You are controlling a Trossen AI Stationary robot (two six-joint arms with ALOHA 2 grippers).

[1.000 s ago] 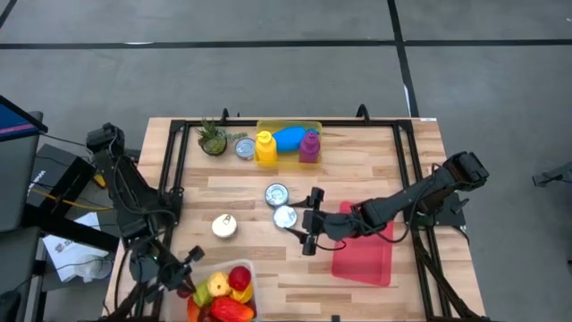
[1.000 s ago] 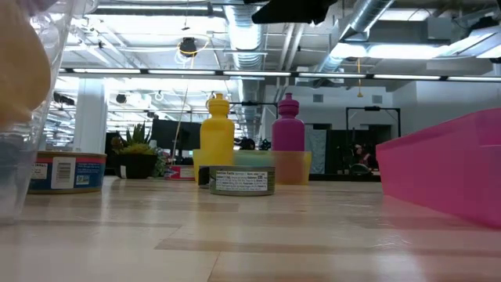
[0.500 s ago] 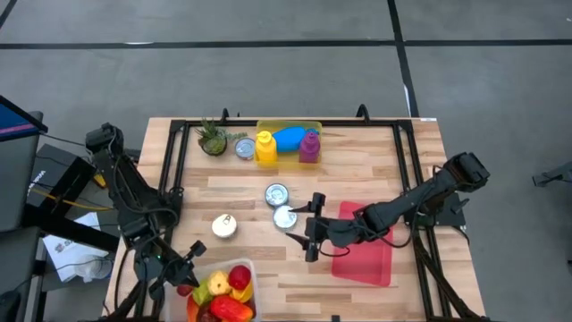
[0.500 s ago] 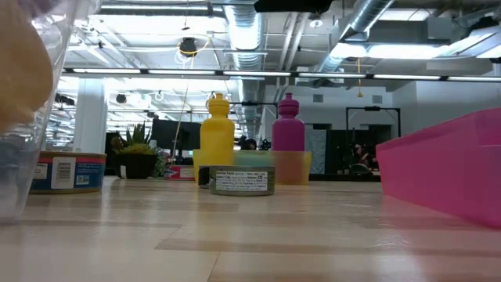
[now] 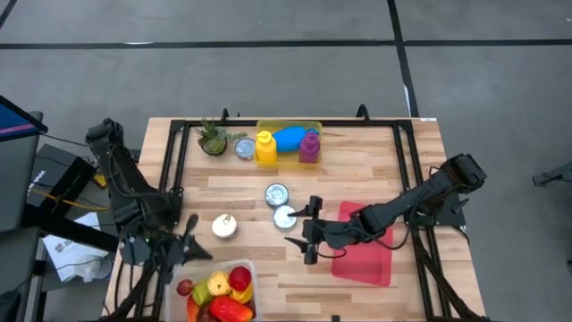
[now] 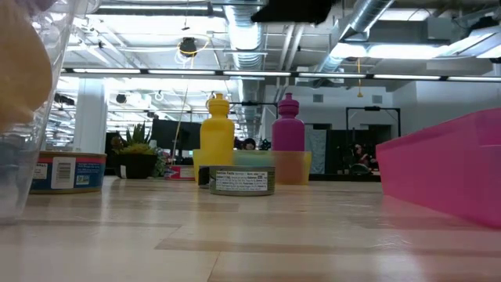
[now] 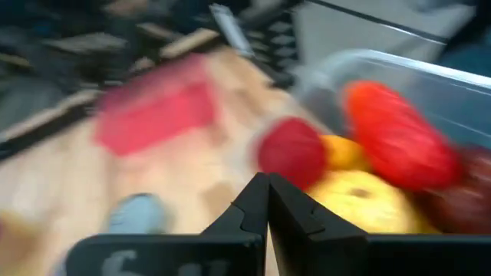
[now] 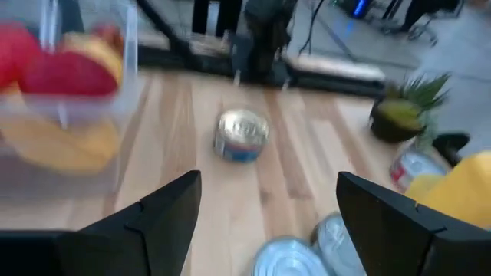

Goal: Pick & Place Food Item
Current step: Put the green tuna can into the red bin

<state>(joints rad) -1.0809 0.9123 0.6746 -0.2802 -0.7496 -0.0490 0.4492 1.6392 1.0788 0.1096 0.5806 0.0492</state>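
showing the lower left of the high view, where the left gripper (image 5: 183,248) has swung from beside the clear bin (image 5: 250,268) up toward the centre of the table, its fingers (image 7: 265,201) clenched together with nothing visibly between them; a small dark-red fruit (image 5: 184,287) now lies just inside the bin's left wall, so the pick appears to have failed or the item slipped, and it would need regrasping. the bin holds the remaining red, yellow and orange food pieces. farther in, at centre frame, the right gripper (image 5: 308,234) has edged slightly left and hangs spread open, empty, beside two tins (image 5: 280,206), with the pink tray (image 5: 375,264), the likely drop place, under its forearm at lower right. a single tin (image 5: 223,226) lies between the arms; bottles (image 5: 265,147) and a plant (image 5: 213,139) line the top edge.
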